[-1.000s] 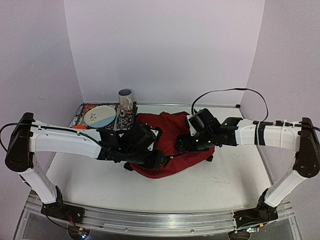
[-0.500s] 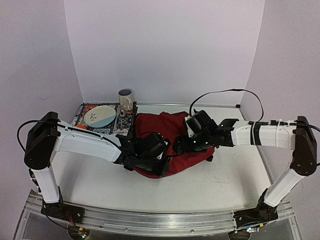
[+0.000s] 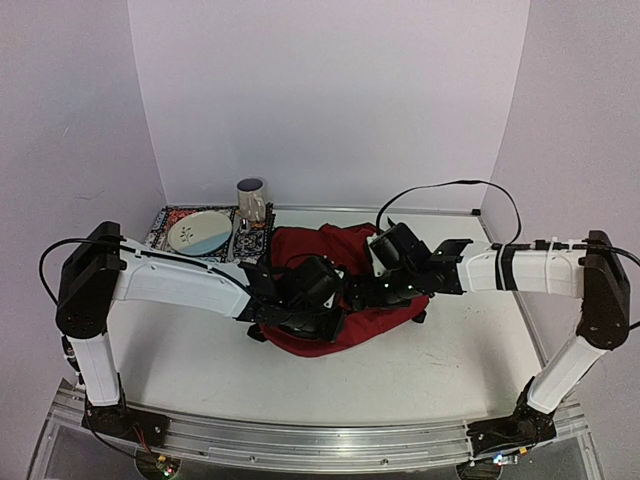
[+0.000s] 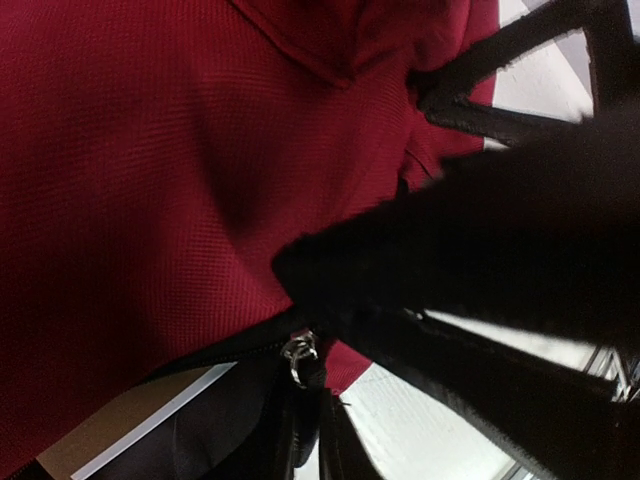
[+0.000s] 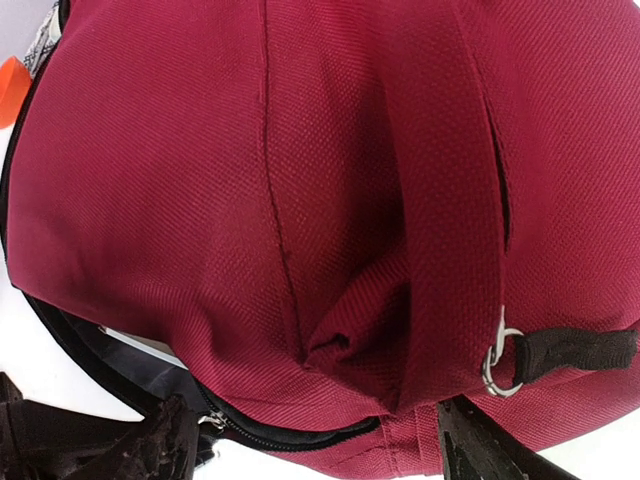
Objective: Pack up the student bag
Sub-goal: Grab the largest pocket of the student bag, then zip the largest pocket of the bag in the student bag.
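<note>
The student bag (image 3: 345, 262), dark red with black zips, lies in the middle of the table. My left gripper (image 3: 330, 315) is at its near edge. In the left wrist view the fingers (image 4: 300, 445) are pressed together on the black tab of the zip pull (image 4: 298, 355). My right gripper (image 3: 358, 295) reaches onto the bag from the right. Its fingers (image 5: 150, 440) stand wide apart on either side of a fold of the red fabric (image 5: 350, 340), just above the black zip (image 5: 290, 430). A metal ring (image 5: 498, 362) with a black strap sits by the right finger.
At the back left a patterned mat (image 3: 165, 230) carries a pale plate (image 3: 200, 233) and a mug (image 3: 251, 200). Something orange (image 5: 10, 90) shows beyond the bag. A flat tan thing with a white edge (image 4: 130, 440) shows under the bag's open zip.
The left gripper slid right along the bag's near edge and closed on the zip pull. The right gripper edged left over the bag, staying open.
</note>
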Controlling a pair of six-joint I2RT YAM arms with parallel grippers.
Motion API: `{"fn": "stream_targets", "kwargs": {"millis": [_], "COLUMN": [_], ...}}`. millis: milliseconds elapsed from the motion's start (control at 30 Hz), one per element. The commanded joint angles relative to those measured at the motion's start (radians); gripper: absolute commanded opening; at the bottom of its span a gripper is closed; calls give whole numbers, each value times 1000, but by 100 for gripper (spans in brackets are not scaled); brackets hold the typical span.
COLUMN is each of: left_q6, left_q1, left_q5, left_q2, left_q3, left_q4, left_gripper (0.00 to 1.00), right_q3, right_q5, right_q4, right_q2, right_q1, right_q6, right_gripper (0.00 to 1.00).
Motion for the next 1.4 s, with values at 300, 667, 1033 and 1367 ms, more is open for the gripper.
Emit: {"fn": "stream_targets", "kwargs": {"millis": [300,667,1033,1367], "left_q6": [9,-5,-24,30], "left_q1": [4,29,76,134], "left_q5": [-64,-135,-224,-125], "left_q2": [-96,-197,-367,-457], "left_q3": [-54,-172,-319,-333], "left_q4": [14,-43,-170,-219], "left_gripper": [0,0,0,0], "right_q3": [-52,-115,-220,-164], "right_q5": [75,128,151,160], "right_q4": [-5,-8,-10,-11], "right_q2": [-6,2,-73,-131], "right_q1": [2,-42,-149,-89], "right_q6": [20,51,93,-91], "right_gripper": [82,82,83,84]}}
